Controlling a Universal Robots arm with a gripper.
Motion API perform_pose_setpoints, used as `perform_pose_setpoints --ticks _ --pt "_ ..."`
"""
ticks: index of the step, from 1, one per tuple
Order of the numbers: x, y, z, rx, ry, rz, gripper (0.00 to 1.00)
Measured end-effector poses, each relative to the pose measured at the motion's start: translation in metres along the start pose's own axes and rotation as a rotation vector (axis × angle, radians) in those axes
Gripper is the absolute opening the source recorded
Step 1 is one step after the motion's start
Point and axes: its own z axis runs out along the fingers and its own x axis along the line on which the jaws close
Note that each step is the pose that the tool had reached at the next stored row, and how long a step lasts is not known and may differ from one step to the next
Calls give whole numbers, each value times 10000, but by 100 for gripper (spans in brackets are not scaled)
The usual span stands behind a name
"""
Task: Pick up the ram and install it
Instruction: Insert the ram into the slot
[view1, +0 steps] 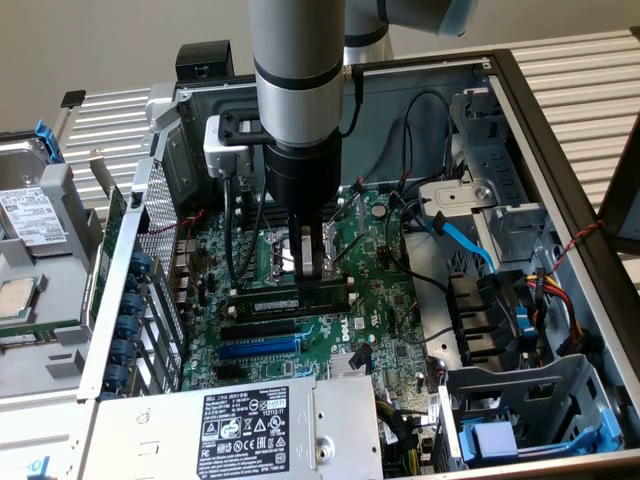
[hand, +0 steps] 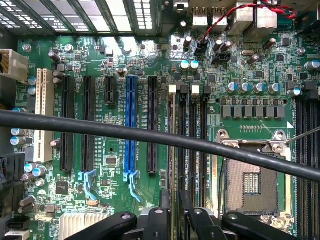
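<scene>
The ram (view1: 290, 297) lies lengthwise in a black memory slot on the green motherboard (view1: 385, 290), beside the CPU socket (view1: 283, 250). My gripper (view1: 311, 270) stands straight above its middle, reaching down from the arm. In the wrist view the ram (hand: 173, 150) shows edge-on as a thin strip in the slot with a white end clip. My gripper (hand: 175, 202) straddles that strip, its fingers (hand: 164, 202) a little wider apart than the stick, so it is open and lightly spread around it.
A black cable (hand: 150, 137) crosses the wrist view in front of the board. A blue expansion slot (view1: 258, 349) and black slots lie beside the memory slots. The power supply (view1: 250, 425), a drive cage (view1: 520, 400) and cables (view1: 465, 245) crowd the case walls.
</scene>
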Motion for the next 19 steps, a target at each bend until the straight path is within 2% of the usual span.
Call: perform_pose_setpoints --ticks 4,12,19 --pt "0 3 -16 1 12 2 22" --pt "1 30 -211 2 23 1 22" --pt "2 52 -223 9 24 2 22"
